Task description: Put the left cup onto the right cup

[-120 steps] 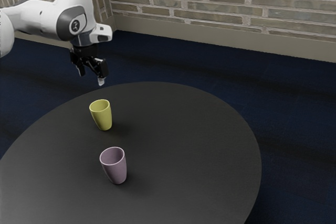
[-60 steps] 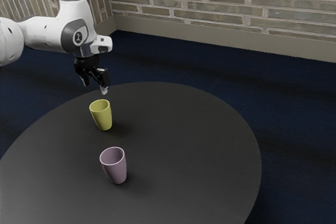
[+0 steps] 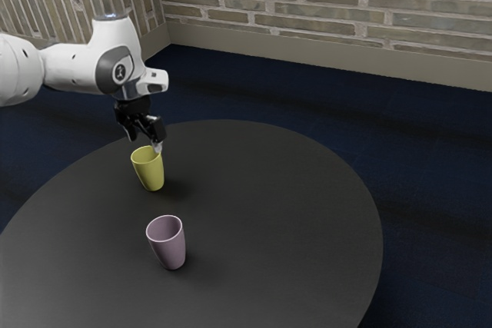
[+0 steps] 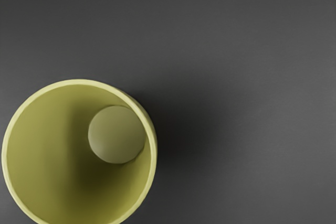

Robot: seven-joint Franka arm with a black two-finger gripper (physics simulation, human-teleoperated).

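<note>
From the side, two handleless tapered cups upright on one round black table [image 3: 292, 205], smooth yellow-green cup [image 3: 148, 168] behind, mauve cup [image 3: 166, 242] nearer, well apart, one black two-finger gripper [image 3: 146, 142] just above the yellow-green rim, fingers spread, gripping nothing, from the wrist, yellow-green cup [image 4: 52, 182] seen down its round open mouth, standing on the dark table [image 4: 247, 51]

A yellow-green cup [image 3: 147, 168] [image 4: 79, 150] stands upright, mouth up and empty, on the dark round table [image 3: 269, 213]. A mauve cup [image 3: 166, 242] of the same shape stands upright nearby, not touching it.
</note>
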